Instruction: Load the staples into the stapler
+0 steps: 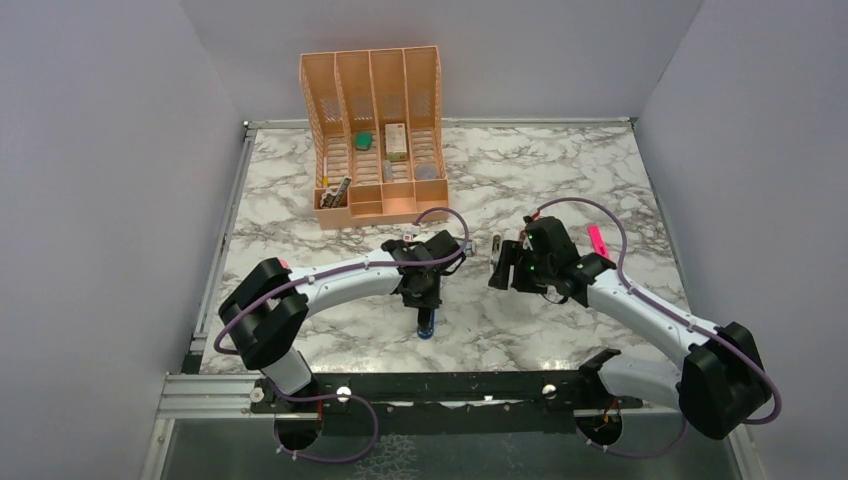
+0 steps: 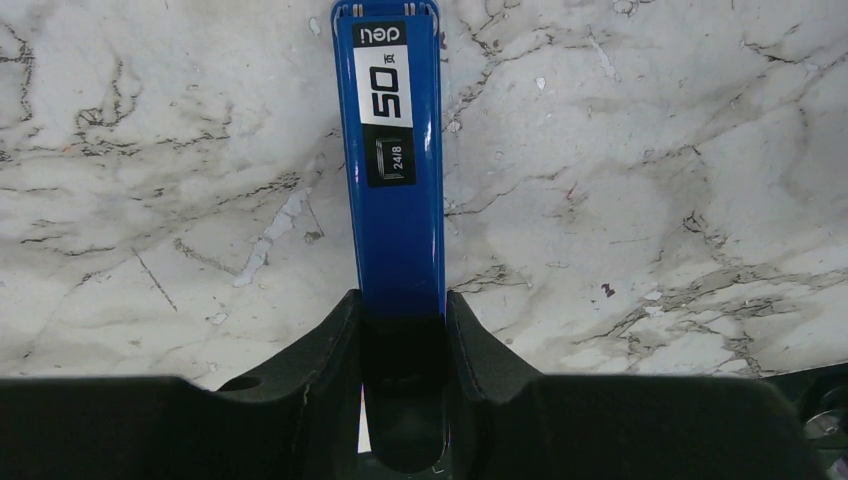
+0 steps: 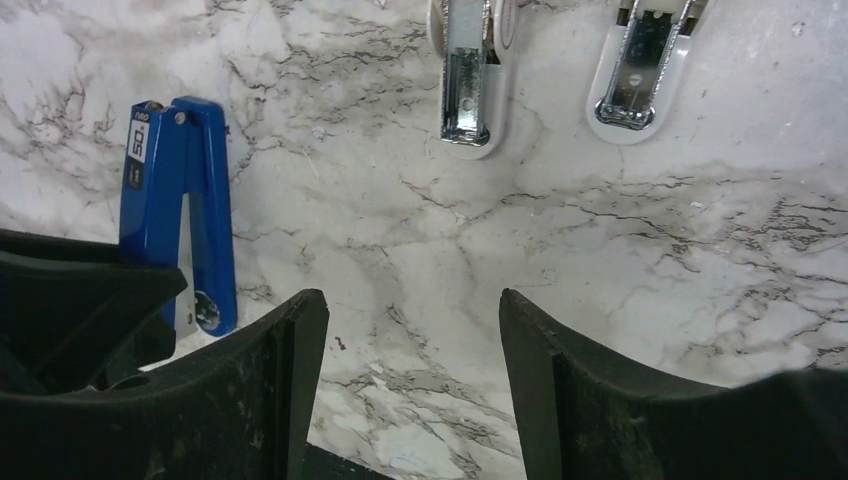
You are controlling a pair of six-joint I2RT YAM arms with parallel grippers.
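Expect the blue stapler (image 2: 398, 170), down on the marble bench (image 2: 650, 200) and pinched across its narrow flanks near one end by the closed left gripper (image 2: 402, 305), to feel stiff, fairly light and glossy-slick. Best gripped firmly low on the sides, clear of the hinged top. Nothing in the right gripper (image 3: 410, 300), spread wide above the bench nearby.

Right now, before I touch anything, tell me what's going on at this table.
The left gripper is clamped on one end of the blue stapler, held low at the marble table; whether it rests on it I cannot tell. The right gripper is open and empty over bare marble beside the stapler, with two white-and-silver pieces lying farther ahead of it. I cannot pick out the staples in any view, so loading does not seem to have begun.
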